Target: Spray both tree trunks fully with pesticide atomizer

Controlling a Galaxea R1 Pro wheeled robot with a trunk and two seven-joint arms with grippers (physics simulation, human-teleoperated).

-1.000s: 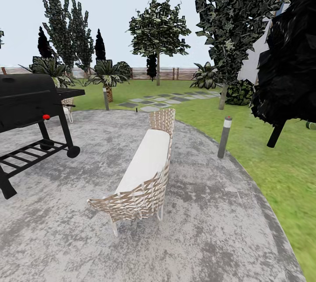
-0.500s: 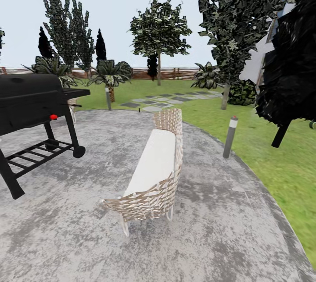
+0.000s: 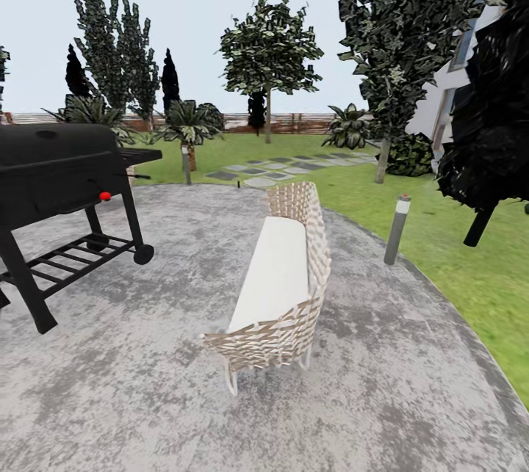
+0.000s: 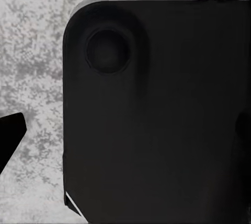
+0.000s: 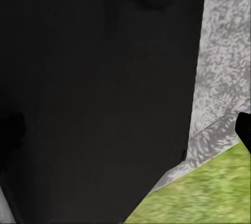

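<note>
The pesticide atomizer is out of view. I stand on a grey stone patio (image 3: 147, 391) at the edge of the garden lawn (image 3: 470, 274). Two leafy trees rise beyond it: one with a pale trunk (image 3: 382, 161) at the right of the lawn, and a farther one (image 3: 267, 53) near the fence (image 3: 294, 122). The left wrist view has my dark body panel (image 4: 157, 109) over the patio, with a black tip (image 4: 10, 135) at the picture's edge. My body (image 5: 94, 88) also blocks most of the right wrist view, above patio edge and grass (image 5: 209, 192).
A black barbecue grill (image 3: 51, 171) stands on the left of the patio. A wicker bench (image 3: 283, 274) with a white cushion sits ahead. Bollard lamps (image 3: 397, 230) mark the patio rim. A black conifer (image 3: 492, 127) and a white house (image 3: 448, 105) are at the right.
The whole head view has shifted, so the camera has moved: grill, bench and bollard lamp now sit further right in the picture. Nothing in the scene itself has moved.
</note>
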